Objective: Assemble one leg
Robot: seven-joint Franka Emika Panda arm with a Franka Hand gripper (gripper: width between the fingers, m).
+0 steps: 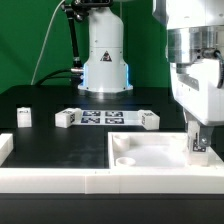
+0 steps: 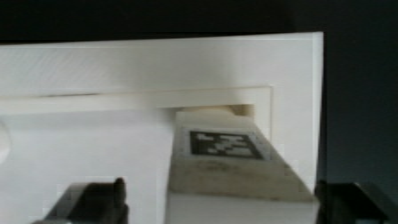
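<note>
Going across the exterior view from its left: there's a loose leg (image 1: 24,117) sitting alone on the black bench (image 1: 60,145), well apart from everything else. Next along, two more legs (image 1: 66,118) (image 1: 149,120) sit at either end of the marker board (image 1: 107,118), just beside it as far as I can tell. None of those three look touched.

Then at the front there's the big white panel (image 1: 150,155) with two round sockets (image 1: 127,159) showing near its left corners, both empty. It seems to rest against a white L-shaped rail (image 1: 60,175) along the front edge.

Far right of that view is where the action is. The pincer (image 1: 198,146) is down over the panel's right end with a leg (image 2: 228,150) between its fingers (image 2: 93,203). In the wrist view the left finger stands wide of the leg with a visible gap and the right one is right up against it, so I'd call the pincer apart, not clamped. The leg stands upright with its tag facing the camera, its far end at a notch in the panel.

My read: one leg is seated or nearly seated in its corner. Whether it's fully screwed home I can't tell. If not, it still needs a regrip and twisting.
</note>
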